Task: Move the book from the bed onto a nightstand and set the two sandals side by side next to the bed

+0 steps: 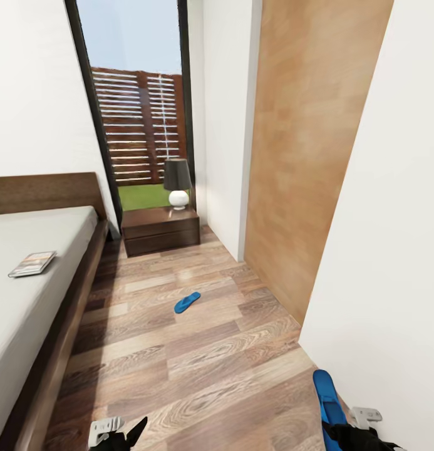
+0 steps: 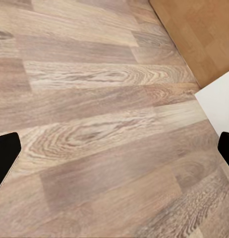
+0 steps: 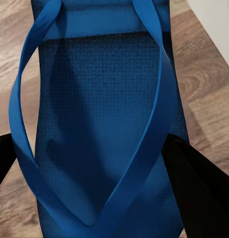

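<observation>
The book point(image 1: 32, 263) lies flat on the grey mattress of the bed point(image 1: 60, 313) at the left. One blue sandal point(image 1: 187, 302) rests on the wood floor between the bed and the wall. My right gripper point(image 1: 334, 431), low at the right, is shut on the other blue sandal point(image 1: 324, 391), which sticks forward from it. In the right wrist view this sandal point(image 3: 94, 109) sits between the black fingers point(image 3: 199, 193). My left gripper point(image 1: 119, 432) is open above bare floor, with its fingertips point(image 2: 5, 158) far apart. The nightstand point(image 1: 160, 228) stands by the headboard.
A lamp point(image 1: 177, 181) with a dark shade and white base stands on the nightstand. Behind it is a tall black-framed window point(image 1: 138, 106) showing a fence. A wood-panelled wall point(image 1: 304, 156) and a white wall point(image 1: 392, 250) close the right side, leaving a floor aisle beside the bed.
</observation>
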`<state>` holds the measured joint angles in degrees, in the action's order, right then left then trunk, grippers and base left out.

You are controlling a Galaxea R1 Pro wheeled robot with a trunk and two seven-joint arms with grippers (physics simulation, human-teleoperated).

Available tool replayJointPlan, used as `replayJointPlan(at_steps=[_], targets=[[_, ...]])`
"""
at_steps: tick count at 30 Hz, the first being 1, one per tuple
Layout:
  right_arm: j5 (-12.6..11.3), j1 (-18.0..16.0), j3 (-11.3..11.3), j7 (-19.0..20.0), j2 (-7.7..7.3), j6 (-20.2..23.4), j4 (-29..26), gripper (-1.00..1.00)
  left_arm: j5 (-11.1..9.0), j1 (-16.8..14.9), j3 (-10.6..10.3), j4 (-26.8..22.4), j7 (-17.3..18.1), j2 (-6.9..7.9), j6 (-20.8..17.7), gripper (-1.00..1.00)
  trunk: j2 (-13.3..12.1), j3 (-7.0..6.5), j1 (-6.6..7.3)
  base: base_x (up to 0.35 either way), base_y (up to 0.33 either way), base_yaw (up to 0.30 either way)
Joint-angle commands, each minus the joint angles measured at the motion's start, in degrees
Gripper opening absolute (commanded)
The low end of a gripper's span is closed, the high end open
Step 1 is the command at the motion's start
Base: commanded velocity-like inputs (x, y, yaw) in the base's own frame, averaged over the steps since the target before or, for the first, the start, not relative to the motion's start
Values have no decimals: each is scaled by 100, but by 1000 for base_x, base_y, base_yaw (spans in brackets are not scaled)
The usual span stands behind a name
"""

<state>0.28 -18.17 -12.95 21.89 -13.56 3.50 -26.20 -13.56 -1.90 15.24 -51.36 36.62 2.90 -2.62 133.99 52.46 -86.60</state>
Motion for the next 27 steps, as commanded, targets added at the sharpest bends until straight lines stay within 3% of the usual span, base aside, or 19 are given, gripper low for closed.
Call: replayJointPlan(at_steps=[1, 27], targets=[[-1, -3, -41, 34, 4, 37, -8, -100, -42, -3, 6, 3, 29, 0, -28, 100, 2, 6, -2, 323, 0, 0], [-1, -3, -41, 34, 6, 37, -8, -100, -37, -3, 6, 3, 46, 0, -28, 100, 2, 6, -2, 323, 5, 0]])
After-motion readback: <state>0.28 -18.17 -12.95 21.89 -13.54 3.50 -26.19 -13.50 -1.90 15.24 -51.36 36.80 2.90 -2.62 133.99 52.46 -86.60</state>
